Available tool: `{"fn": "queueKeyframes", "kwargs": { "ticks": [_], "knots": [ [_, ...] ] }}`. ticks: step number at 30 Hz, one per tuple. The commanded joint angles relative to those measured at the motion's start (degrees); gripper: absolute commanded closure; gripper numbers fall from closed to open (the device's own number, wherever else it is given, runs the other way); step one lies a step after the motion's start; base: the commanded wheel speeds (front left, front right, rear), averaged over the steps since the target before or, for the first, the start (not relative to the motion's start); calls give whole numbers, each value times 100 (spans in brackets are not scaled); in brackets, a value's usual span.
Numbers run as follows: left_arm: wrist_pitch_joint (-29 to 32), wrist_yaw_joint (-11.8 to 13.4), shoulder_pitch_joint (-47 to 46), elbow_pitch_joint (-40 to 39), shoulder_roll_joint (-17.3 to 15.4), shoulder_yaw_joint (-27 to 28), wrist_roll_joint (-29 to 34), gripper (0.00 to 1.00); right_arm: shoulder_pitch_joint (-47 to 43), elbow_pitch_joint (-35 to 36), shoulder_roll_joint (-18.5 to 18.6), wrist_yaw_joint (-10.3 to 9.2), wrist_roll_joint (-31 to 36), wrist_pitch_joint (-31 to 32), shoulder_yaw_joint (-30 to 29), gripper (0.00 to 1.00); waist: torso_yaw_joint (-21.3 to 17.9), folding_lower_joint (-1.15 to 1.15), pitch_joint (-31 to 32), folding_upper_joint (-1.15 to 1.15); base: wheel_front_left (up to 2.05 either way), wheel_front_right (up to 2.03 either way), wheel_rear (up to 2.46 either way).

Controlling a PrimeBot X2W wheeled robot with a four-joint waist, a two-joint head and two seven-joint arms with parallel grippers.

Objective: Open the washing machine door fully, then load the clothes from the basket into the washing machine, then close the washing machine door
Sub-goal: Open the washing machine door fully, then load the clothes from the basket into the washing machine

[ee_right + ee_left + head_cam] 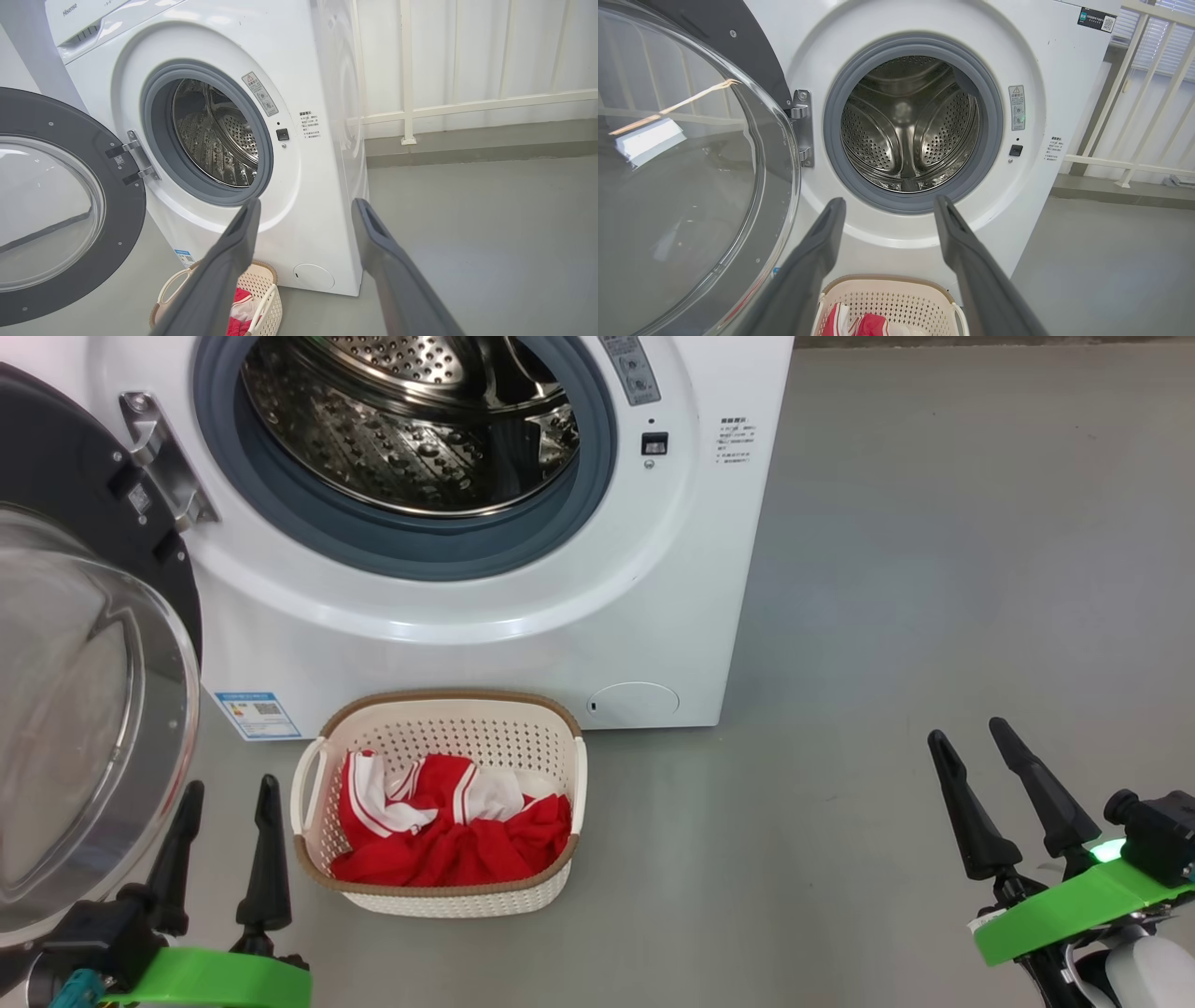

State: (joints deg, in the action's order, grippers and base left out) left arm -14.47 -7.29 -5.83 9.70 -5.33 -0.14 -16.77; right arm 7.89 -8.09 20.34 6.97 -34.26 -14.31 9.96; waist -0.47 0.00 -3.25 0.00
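The left gripper (231, 784) stands open and empty between the open door (93, 709) and the basket (439, 695) of clothes (448, 840). The right gripper (968, 729), also open and empty, is well apart from the basket.

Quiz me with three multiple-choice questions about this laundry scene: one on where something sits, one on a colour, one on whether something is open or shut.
1. Where is the basket relative to the washing machine?
A. On top of it
B. On the floor in front of it
C. Inside it

2. What colour are the clothes mostly?
A. Blue
B. Black
C. Red with white

3. How is the washing machine door?
A. Swung open
B. Shut
C. Taken off

Answers:
1 B: the head view shows it on the grey floor below the opening.
2 C: red fabric with white stripes lies in the basket.
3 A: the door hangs from its hinge to one side, leaving the steel drum exposed.
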Motion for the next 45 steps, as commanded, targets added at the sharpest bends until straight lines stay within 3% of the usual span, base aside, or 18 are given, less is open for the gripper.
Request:
{"fn": "queueKeyframes", "kwargs": {
  "ticks": [1,27,45],
  "knots": [
    [-52,-18,-32,-170,-116,179,26,0,-68,156,89,52,69,-69,58,0,11,0,6,0,0,0,0],
    [-52,-19,-14,-155,-142,202,100,0,-116,185,87,52,68,-69,79,0,52,0,7,0,4,-4,0],
    [-52,-20,-73,-170,-119,258,92,0,-81,202,54,52,78,-69,66,0,109,0,-88,0,131,-131,0]
  ]
}}
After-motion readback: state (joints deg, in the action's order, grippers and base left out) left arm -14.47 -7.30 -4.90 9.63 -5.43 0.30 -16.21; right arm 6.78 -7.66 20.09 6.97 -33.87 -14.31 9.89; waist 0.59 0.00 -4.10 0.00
